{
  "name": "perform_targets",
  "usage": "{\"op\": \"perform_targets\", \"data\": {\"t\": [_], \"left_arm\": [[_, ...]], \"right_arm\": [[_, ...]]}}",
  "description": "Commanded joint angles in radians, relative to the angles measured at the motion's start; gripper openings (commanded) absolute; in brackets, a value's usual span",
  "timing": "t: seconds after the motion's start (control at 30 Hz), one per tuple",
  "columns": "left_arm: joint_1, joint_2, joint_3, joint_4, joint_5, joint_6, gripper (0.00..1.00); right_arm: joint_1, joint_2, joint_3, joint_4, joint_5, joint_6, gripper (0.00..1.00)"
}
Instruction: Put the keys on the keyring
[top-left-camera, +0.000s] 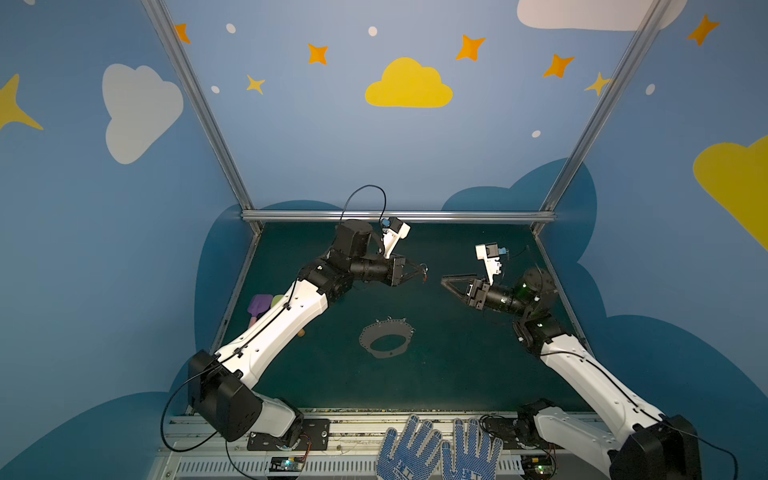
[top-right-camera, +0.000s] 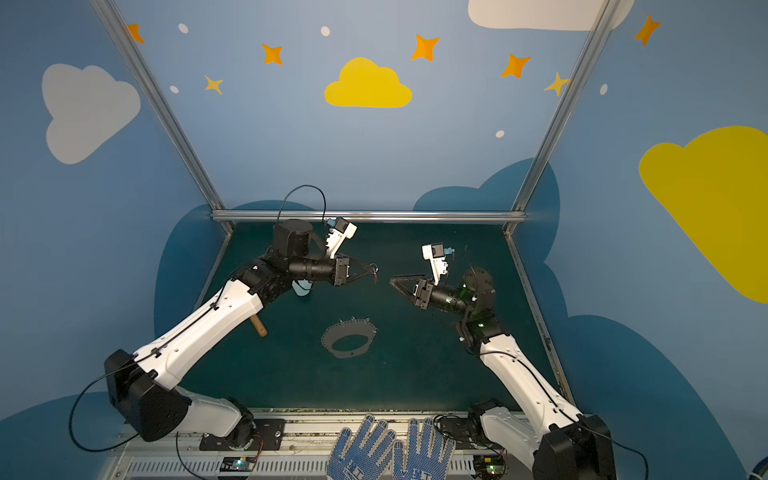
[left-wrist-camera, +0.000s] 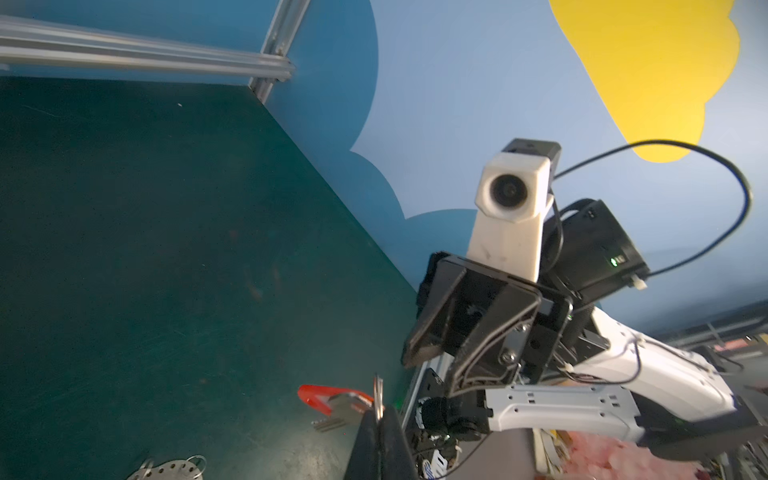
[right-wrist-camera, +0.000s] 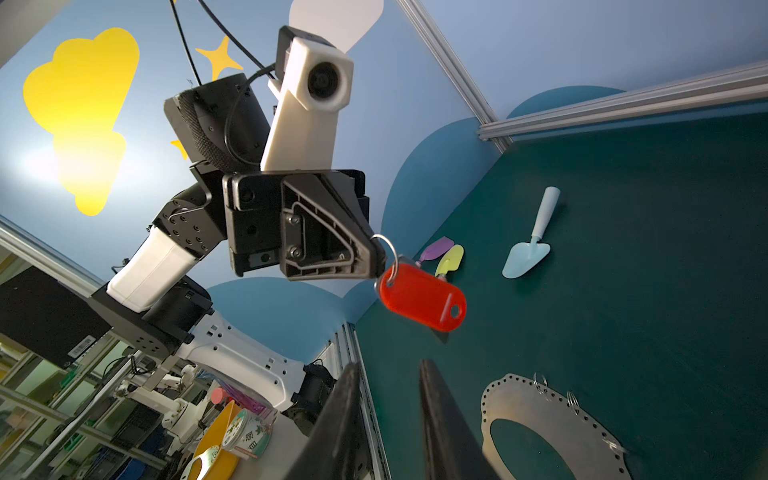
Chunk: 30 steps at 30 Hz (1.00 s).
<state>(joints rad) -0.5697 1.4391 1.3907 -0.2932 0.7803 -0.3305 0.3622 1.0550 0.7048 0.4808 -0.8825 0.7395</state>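
The left end effector (top-left-camera: 419, 272) is clenched on a thin wire ring (right-wrist-camera: 385, 249). The key (left-wrist-camera: 338, 409) dangles above the desk (top-left-camera: 457, 374), on the far side of the keyring (top-left-camera: 370, 332). The right end effector (top-left-camera: 445, 282) is released (empty). The key looks light, stiff and slippery, I think; better to hold its red head (right-wrist-camera: 422, 301).

The keyring (top-left-camera: 388, 340) lies on the table (top-left-camera: 457, 365), shovels (top-left-camera: 261, 305) to its left.

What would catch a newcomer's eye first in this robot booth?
Above the dark green table, the shut left gripper dangles a small silver key with a red-orange plastic head by its wire ring, facing the open, empty right gripper. Below them on the table lies a flat grey oval metal plate with a large hole.
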Motion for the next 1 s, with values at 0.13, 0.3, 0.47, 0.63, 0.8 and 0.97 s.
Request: {"op": "perform_targets", "data": {"t": [0.13, 0.3, 0.47, 0.63, 0.8, 0.97], "left_arm": [[-0.016, -0.008, -0.011, 0.024, 0.101, -0.012, 0.05], [-0.021, -0.01, -0.019, 0.039, 0.11, -0.015, 0.05], [-0.022, -0.009, -0.021, 0.041, 0.116, -0.014, 0.05], [-0.022, -0.01, -0.024, 0.037, 0.116, -0.009, 0.05], [-0.022, -0.012, -0.024, 0.042, 0.114, -0.011, 0.05], [-0.023, -0.012, -0.021, 0.044, 0.115, -0.013, 0.04]], "right_arm": [[0.005, 0.041, 0.024, 0.137, -0.06, 0.062, 0.27], [0.027, 0.061, 0.037, 0.146, -0.074, 0.069, 0.32], [0.044, 0.072, 0.056, 0.154, -0.085, 0.08, 0.29], [0.049, 0.078, 0.072, 0.156, -0.094, 0.081, 0.24], [0.053, 0.083, 0.076, 0.147, -0.098, 0.076, 0.2], [0.055, 0.084, 0.08, 0.143, -0.106, 0.075, 0.13]]}}
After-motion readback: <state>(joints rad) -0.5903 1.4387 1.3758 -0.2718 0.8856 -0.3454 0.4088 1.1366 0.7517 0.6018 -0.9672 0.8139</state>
